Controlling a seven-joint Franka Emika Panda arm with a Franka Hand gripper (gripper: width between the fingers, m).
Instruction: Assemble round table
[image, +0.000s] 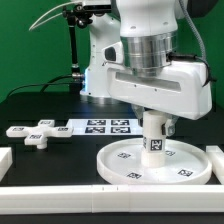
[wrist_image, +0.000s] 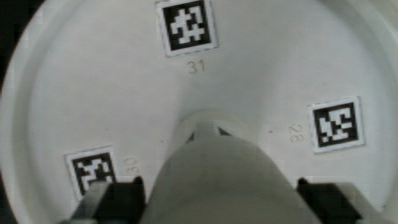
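Our gripper (image: 155, 118) has its fingers (wrist_image: 111, 200) pressed against both sides of the short leg (image: 155, 138), so we read it as pinching that cylinder. The leg stands upright on the hub of the round disc (image: 110, 165), which lies flat on the dark worktop (image: 40, 105) at the lower right of the exterior view. At the middle left we see the cross-shaped foot (image: 35, 133), well apart from the disc, with the marker board (image: 108, 126) just beside it.
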